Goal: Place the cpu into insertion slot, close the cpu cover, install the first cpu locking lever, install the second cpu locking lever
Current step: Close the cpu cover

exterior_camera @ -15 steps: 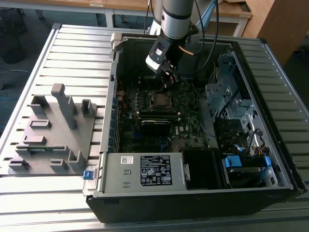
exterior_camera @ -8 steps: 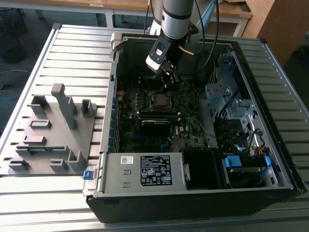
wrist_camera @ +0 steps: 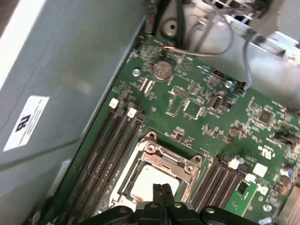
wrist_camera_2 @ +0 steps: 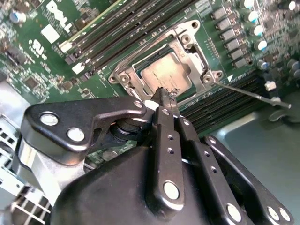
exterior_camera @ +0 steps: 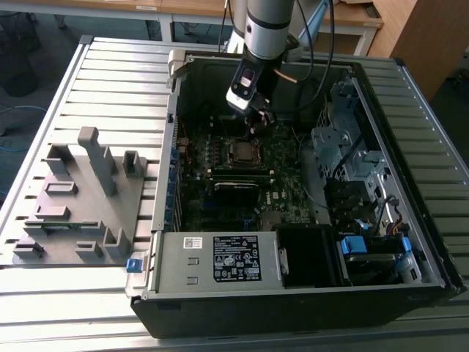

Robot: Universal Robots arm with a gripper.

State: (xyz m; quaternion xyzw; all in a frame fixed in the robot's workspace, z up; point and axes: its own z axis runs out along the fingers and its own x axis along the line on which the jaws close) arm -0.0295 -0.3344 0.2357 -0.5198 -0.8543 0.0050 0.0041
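The cpu (wrist_camera_2: pixel 164 70) lies flat in the insertion slot (exterior_camera: pixel 242 152) on the green board, its dull silver top showing through the window of the cpu cover (wrist_camera_2: pixel 186 41), which lies down over it. A thin metal locking lever (wrist_camera_2: pixel 253 93) sticks out free from one socket corner. My gripper (wrist_camera_2: pixel 162 93) hangs just above the socket's edge, its fingers shut together with nothing between them. In the first wrist view the gripper (wrist_camera: pixel 162 188) sits over the cpu (wrist_camera: pixel 145 180) and cover (wrist_camera: pixel 168 158). In the exterior view the gripper (exterior_camera: pixel 255 126) is inside the open case.
Long black memory slots (wrist_camera_2: pixel 117 28) run on both sides of the socket. Case walls, a drive cage (exterior_camera: pixel 344 147) and a power supply (exterior_camera: pixel 227 260) ring the board. A grey fixture (exterior_camera: pixel 80 198) stands on the slatted table at the exterior view's left.
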